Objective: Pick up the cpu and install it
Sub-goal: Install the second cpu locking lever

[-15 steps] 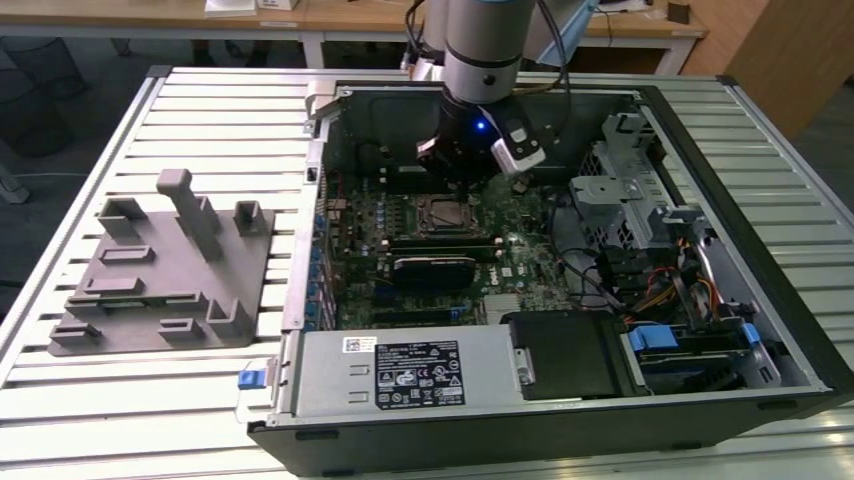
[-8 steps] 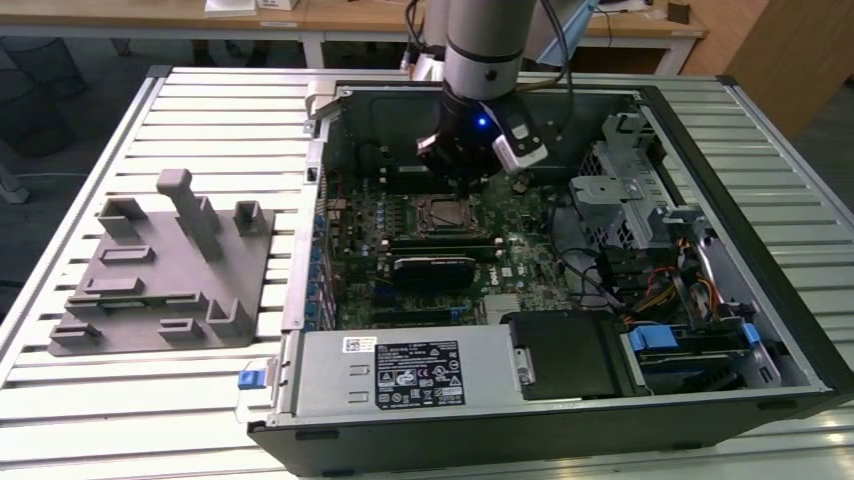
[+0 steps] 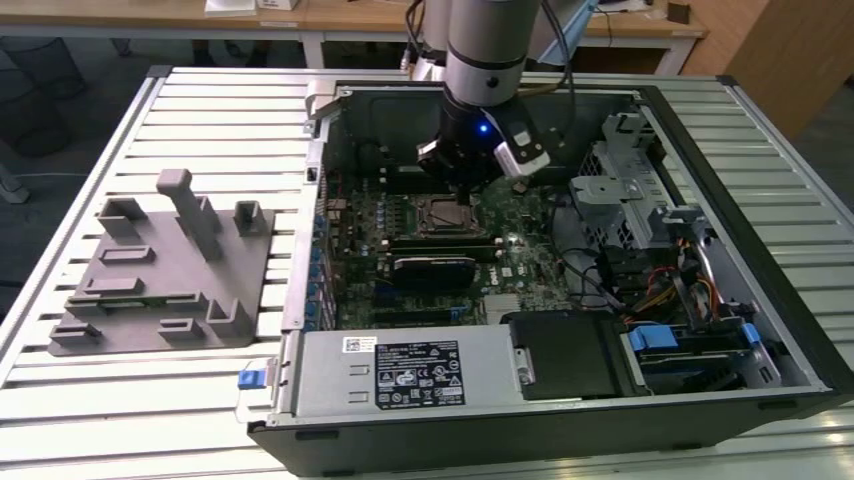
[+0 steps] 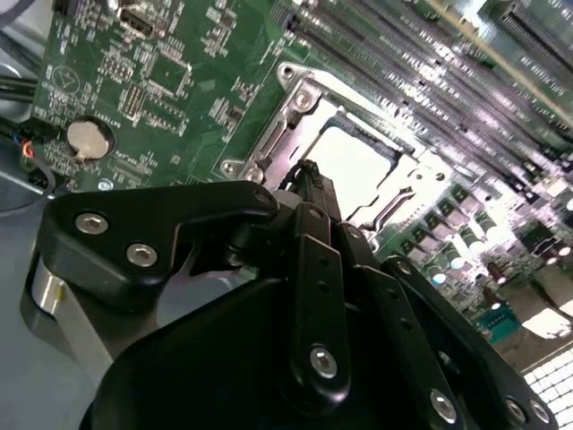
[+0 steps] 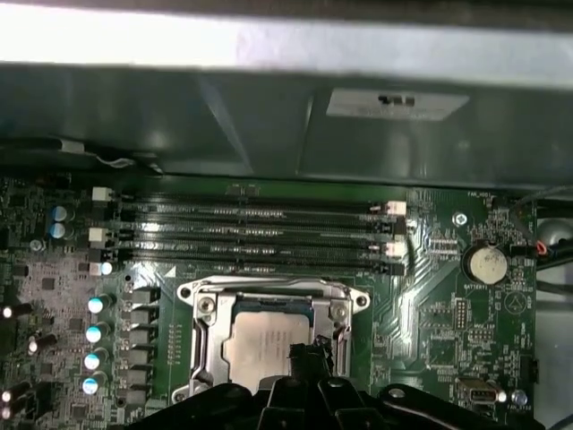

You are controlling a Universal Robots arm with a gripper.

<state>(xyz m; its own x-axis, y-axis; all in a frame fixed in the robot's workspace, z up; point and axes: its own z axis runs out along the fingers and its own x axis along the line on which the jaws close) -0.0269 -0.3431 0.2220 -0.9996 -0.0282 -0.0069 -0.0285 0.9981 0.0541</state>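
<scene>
- Sitting on the slatted table (image 3: 200, 400): open computer case (image 3: 561, 400), side panel off, green motherboard (image 4: 179, 81) exposed.
- Standing well apart from the case, toward the exterior view's left: grey fixture block (image 3: 167, 275) with upright posts.
- Reaching down into the case from above: arm (image 3: 483, 60), with gripper (image 3: 461, 185) hovering over the metal-framed socket (image 5: 201, 345).
- Lying flat inside that socket frame in both wrist views: cpu (image 5: 260, 345), silver top up, framed on all sides by the metal bracket.
- Jaws drawn together to a narrow black tip, nothing held between them; tip just above one edge of the cpu, contact impossible to judge.
- Nearby on the board: memory slots (image 5: 260, 237) just beside the socket, coin battery (image 5: 486, 263) off to one side.
</scene>
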